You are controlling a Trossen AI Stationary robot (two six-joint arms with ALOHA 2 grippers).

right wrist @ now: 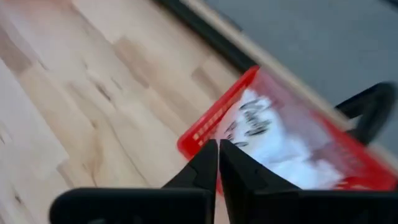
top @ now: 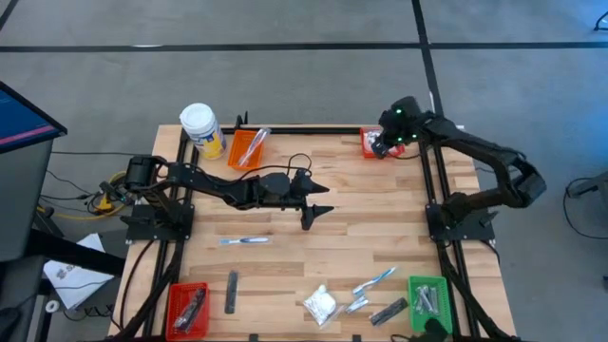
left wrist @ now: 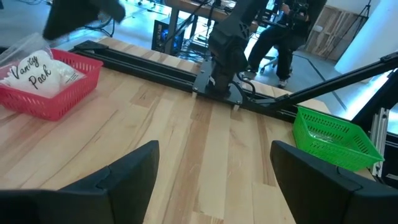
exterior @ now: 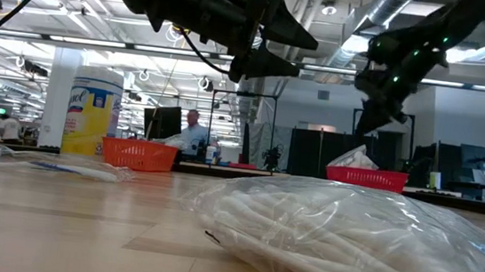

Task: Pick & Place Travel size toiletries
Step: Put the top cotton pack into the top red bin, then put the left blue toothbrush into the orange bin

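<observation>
Travel size toiletries lie on the near part of the table: a white puffy packet (top: 320, 304), slim toothbrushes (top: 245, 240) (top: 375, 280) and dark flat bars (top: 232, 290) (top: 388, 311). At the far right stands a red bin (top: 369, 144) with a white packet (right wrist: 273, 140) lying in it. My right gripper (right wrist: 219, 155) hangs shut and empty just above that bin's near rim. My left gripper (left wrist: 214, 168) stands open over the table's middle (top: 318, 201), above the bare wood, nothing between its fingers.
At the far left are an orange bin (top: 249, 147) and a white-capped yellow jar (top: 201, 128). A second red bin (top: 188, 306) sits at the near left and a green bin (top: 427, 299) at the near right. Black rails (top: 432, 180) frame the table.
</observation>
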